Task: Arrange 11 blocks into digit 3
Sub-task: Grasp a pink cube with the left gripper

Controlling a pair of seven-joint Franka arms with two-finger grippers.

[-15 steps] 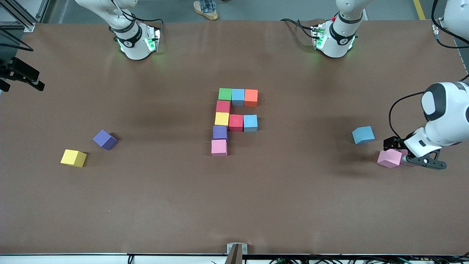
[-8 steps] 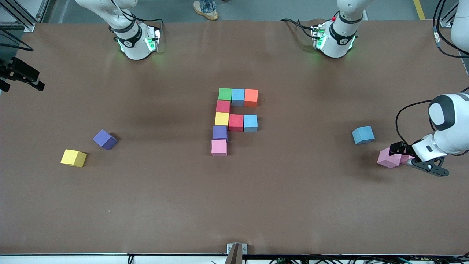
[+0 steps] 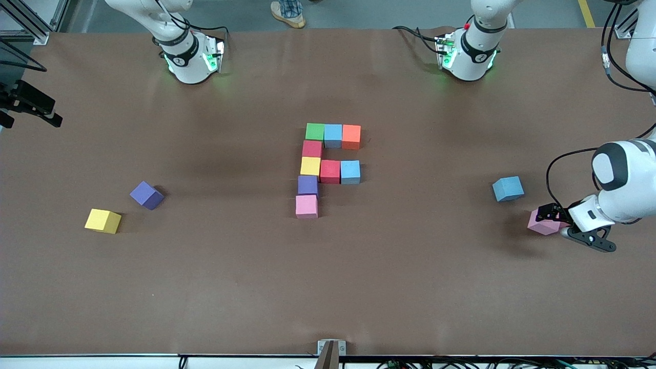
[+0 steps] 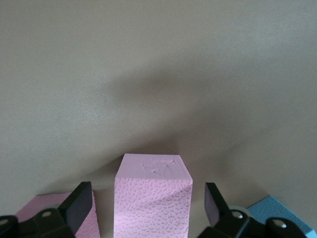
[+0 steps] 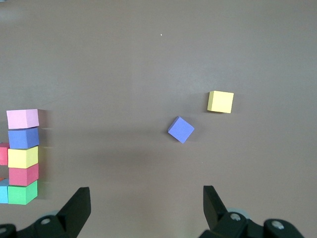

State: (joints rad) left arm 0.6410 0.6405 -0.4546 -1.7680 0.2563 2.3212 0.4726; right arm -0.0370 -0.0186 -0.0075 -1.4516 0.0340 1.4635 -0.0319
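Straddling a pink block (image 4: 153,196), the left hand (image 3: 564,225) sits low at the left arm's end of the counter (image 3: 410,287), its fingers (image 4: 79,206) spread apart with the block between them and a gap showing on each side, so nothing is clamped yet. A second pink block (image 4: 49,208) lies just beside the first, and the wrist view shows only its edge past one finger. That closeness is likely why the hand comes in square to the chosen block, since a skewed approach could catch the neighbour. A spare blue block (image 3: 508,188) rests near them, farther from the front camera.

The digit 3 (image 3: 328,169) stands partly built at mid-counter: a green, blue and orange row on top, a red cube (image 3: 311,148) under the green, then a yellow, red and blue row, then a purple cube (image 3: 307,185) and a pink one (image 3: 306,206) below it. The cubes touch, and the single joining cubes sit on the right arm's side. The bottom row looks to need two more, which would be why the pink pair is being fetched.

The right hand (image 5: 146,218) waits up high with fingers apart and empty, over the counter toward its own end, where a loose purple block (image 3: 146,195) and a yellow block (image 3: 103,221) lie near each other.
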